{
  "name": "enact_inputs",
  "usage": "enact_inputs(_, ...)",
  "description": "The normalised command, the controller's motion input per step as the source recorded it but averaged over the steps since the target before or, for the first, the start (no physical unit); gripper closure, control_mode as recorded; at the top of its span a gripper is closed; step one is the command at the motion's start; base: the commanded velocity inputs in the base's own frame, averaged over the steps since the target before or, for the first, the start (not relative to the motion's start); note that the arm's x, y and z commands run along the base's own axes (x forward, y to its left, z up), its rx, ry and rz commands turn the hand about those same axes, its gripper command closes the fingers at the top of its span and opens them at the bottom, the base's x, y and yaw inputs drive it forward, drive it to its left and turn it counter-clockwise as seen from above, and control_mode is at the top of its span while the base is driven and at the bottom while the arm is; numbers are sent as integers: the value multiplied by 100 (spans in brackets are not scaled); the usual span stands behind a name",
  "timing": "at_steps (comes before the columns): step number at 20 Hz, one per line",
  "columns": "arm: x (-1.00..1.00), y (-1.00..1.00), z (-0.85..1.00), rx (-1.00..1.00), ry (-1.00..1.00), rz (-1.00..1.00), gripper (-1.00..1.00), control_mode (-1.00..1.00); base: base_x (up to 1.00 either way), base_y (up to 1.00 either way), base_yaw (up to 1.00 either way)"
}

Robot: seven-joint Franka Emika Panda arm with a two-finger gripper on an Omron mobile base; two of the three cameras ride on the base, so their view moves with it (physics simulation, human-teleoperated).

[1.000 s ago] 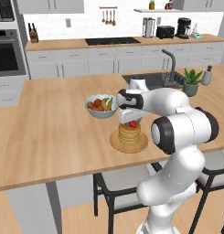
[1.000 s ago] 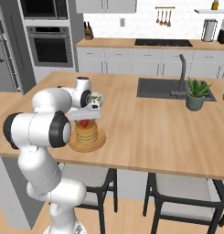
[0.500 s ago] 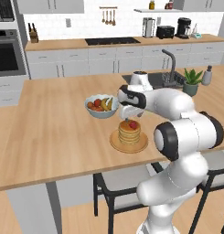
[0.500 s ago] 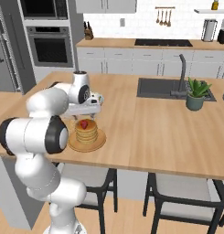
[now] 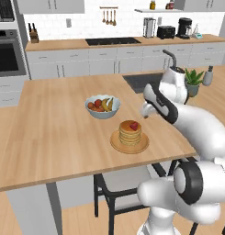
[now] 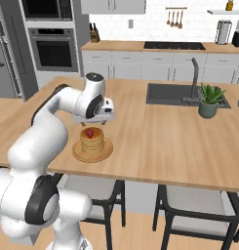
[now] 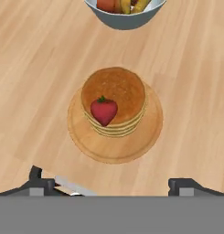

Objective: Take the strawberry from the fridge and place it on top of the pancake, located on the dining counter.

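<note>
The tiny bright-red strawberry [image 7: 104, 111] sits on top of the short stack of round golden-tan pancakes [image 7: 115, 101], resting toward one edge of the top pancake rather than dead centre; nothing touches it, so it lies there on its own weight. The stack stands on its wide flat tan round plate [image 7: 145, 137], which lies on the large light-wood dining counter [image 5: 54, 119]. The white arm's two-finger gripper [image 7: 112, 184] hangs above the plate, looking down on it at a slant; its dark fingertips [image 7: 39, 179] stand wide apart at either side of the hand view and hold nothing. From the right base view the gripper [image 6: 100, 117] is higher than the stack and on its near side, clear of the berry [image 6: 90, 133]. A pale blue-grey bowl of mixed fruit [image 5: 103, 106] stands near the plate, apart from it, and plays no part here. By my reckoning the placing itself is done; what is left is for the arm to draw clear without brushing the stack, since a berry perched that near the rim could roll off at a nudge.
</note>
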Motion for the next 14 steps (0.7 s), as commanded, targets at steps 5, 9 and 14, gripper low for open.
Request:
enact_inputs(5,-100,-84,53,32,-25,1,-100,-100,0,0,0)
enact_inputs(9,-100,-75,36,38,-23,10,-100,-100,0,0,0)
enact_inputs(14,-80,-40,5,30,-18,12,-100,-100,0,0,0)
